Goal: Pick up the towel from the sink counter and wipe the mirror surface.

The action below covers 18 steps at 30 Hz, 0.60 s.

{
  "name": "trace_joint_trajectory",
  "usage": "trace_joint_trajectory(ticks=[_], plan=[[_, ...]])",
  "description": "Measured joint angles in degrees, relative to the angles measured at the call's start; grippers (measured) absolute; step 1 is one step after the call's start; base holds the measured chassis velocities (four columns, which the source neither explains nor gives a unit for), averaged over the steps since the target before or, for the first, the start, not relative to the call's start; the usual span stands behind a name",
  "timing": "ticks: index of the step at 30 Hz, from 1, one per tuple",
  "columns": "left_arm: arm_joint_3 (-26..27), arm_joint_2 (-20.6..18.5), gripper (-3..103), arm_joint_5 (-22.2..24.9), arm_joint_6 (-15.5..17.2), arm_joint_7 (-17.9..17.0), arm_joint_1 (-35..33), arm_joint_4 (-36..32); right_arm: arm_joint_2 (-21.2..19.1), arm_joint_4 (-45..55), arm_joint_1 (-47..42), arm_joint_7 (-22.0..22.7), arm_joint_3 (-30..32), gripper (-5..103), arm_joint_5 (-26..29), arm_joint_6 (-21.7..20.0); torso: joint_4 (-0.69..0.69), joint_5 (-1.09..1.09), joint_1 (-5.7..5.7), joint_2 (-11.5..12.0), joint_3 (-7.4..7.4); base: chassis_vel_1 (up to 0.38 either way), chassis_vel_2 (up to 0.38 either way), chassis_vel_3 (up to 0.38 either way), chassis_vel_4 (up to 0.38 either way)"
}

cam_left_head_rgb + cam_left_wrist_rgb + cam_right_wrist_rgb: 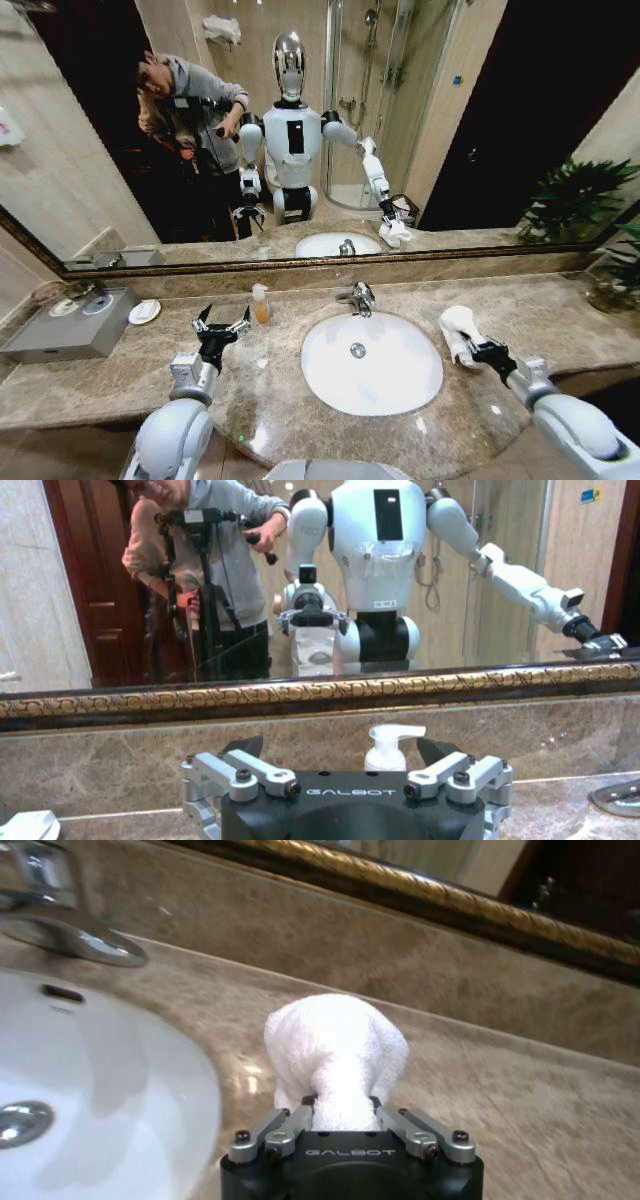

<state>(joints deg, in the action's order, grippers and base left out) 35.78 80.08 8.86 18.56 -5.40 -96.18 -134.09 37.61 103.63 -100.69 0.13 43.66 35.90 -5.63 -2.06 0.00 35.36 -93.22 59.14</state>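
Though tiny, "GALBOT" (349, 1152) behind towel (335, 1054).

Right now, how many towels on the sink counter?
1. The towel is right of the basin on the sink counter, clamped in the right gripper.

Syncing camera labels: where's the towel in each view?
Head view: the towel lies on the sink counter right of the basin, in the right gripper.
Right wrist view: towel centre frame, bunched between the fingers.
Left wrist view: not in it.
Shared landmark: the mirror's bronze frame.
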Motion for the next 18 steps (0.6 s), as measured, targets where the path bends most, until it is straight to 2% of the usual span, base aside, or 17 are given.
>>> trace_joint_trajectory(ticks=[3, 4, 11, 18], plan=[[0.0, 0.0, 100, 0.0, 0.0, 0.0, 0.0, 0.0, 0.0, -2.5, 2.1, -1.2, -1.1, 19, 1.0, 2.0, -0.01, -0.02, 0.00, 0.0, 0.00, 0.000, 0.000, 0.000, 0.000], [0.0, 0.0, 100, 0.0, 0.0, 0.0, 0.0, 0.0, 0.0, -3.3, 3.3, -1.5, -2.2, 15, 1.8, 2.8, -0.01, 0.03, 0.00, 0.0, 0.00, 0.000, 0.000, 0.000, 0.000], [0.0, 0.0, 100, 0.0, 0.0, 0.0, 0.0, 0.0, 0.1, -4.5, 6.9, -2.1, -5.4, 15, 2.4, 3.3, -0.02, 0.00, 0.00, 0.0, 0.00, 0.000, 0.000, 0.000, 0.000], [0.0, 0.0, 100, 0.0, 0.0, 0.0, 0.0, 0.0, -0.5, -4.4, 7.1, -2.3, -5.5, 17, 2.4, 2.7, -0.01, -0.01, 0.00, 0.0, 0.00, 0.000, 0.000, 0.000, 0.000]])
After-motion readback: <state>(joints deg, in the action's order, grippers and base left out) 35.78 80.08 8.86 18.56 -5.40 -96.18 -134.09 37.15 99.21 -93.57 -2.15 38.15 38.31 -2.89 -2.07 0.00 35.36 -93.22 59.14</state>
